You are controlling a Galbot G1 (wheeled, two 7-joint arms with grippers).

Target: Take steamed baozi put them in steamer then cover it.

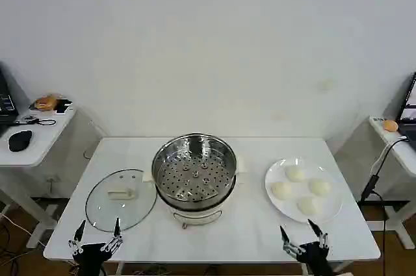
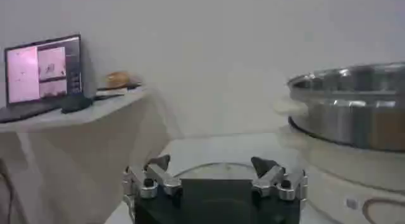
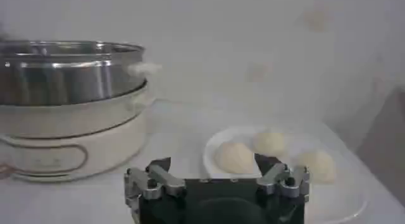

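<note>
Both grippers are hanging at the near edge of the white table (image 1: 130,152), closest to the head camera. On the robot's left, the left gripper (image 1: 97,232) is holding its two dark-tipped fingers spread apart with nothing between them, hovering just in front of the cover (image 1: 121,199). On the robot's right, the right gripper (image 1: 301,235) is likewise standing open and empty, in front of the white plate (image 1: 276,204).

Four steamed baozi (image 1: 302,189) are sitting on that plate in a loose cluster, each one round, smooth and cream-white, none touching the steamer (image 1: 194,178). In the right wrist view three of them are showing beyond the spread fingertips as pale domes, the nearest bun (image 3: 233,157) looking faintly ridged on its side.

At the middle of the table the steamer is standing uncovered: a shiny steel pot on a white base, its perforated tray (image 1: 192,176) lying bare inside. From the left wrist camera its polished wall (image 2: 354,105) is rising above the cream base.

Lying flat on the table just left of the steamer, the cover is showing as a clear glass disc with a metal rim and a cream-white bar handle (image 1: 121,193) at its centre.
</note>
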